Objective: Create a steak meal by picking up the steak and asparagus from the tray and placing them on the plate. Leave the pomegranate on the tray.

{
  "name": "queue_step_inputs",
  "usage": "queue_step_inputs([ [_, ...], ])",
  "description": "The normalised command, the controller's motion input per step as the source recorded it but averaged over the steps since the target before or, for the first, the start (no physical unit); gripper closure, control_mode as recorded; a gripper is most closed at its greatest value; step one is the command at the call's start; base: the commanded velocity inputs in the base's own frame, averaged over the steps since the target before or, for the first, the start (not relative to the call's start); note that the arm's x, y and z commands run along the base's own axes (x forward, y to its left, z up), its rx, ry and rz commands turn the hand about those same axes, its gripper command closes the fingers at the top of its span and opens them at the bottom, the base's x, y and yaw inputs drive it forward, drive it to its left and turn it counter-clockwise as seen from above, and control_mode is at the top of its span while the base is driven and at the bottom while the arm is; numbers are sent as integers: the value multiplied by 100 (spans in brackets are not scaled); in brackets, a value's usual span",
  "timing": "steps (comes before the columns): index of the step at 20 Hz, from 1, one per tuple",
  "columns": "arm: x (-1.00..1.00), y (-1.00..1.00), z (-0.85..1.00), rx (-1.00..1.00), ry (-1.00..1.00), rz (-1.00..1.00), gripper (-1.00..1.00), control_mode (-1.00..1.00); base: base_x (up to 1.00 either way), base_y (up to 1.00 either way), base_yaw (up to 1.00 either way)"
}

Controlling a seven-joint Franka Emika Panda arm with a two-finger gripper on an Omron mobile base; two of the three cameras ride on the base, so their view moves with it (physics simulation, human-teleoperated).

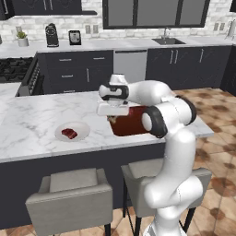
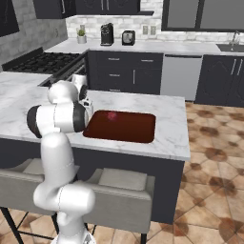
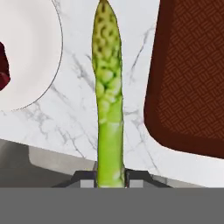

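Note:
My gripper (image 3: 110,178) is shut on the base of the asparagus (image 3: 108,100), a light-green stalk that points away from the hand, above bare marble between plate and tray. The white plate (image 3: 30,52) lies to the left in the hand view, with the dark red steak (image 3: 3,70) on it at the picture's edge. In the left base view the steak (image 1: 69,133) rests on the plate (image 1: 83,127), left of my gripper (image 1: 111,116). The dark reddish-brown tray (image 2: 128,128) lies on the island and holds the crimson pomegranate (image 2: 112,115). My arm hides part of the tray (image 1: 131,123).
The marble island counter (image 1: 32,120) has its front edge close below the plate. Two grey stools (image 1: 73,193) stand in front of it. A stove (image 1: 14,69) sits to the left, with dark cabinets and a sink (image 1: 168,41) behind.

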Motion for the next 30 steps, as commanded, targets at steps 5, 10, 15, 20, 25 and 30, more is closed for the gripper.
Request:
queue_step_inputs([
  [5,21,96,-5,7,3,0,100,-100,0,0,0],
  [10,46,64,0,-3,0,0,100,-100,0,0,0],
  [15,54,41,-7,-2,0,0,100,-100,0,0,0],
  [20,44,33,-25,-3,0,0,100,-100,0,0,0],
  [25,31,16,-45,-3,0,0,100,-100,0,0,0],
  [30,8,4,-39,-2,0,0,100,-100,0,0,0],
])
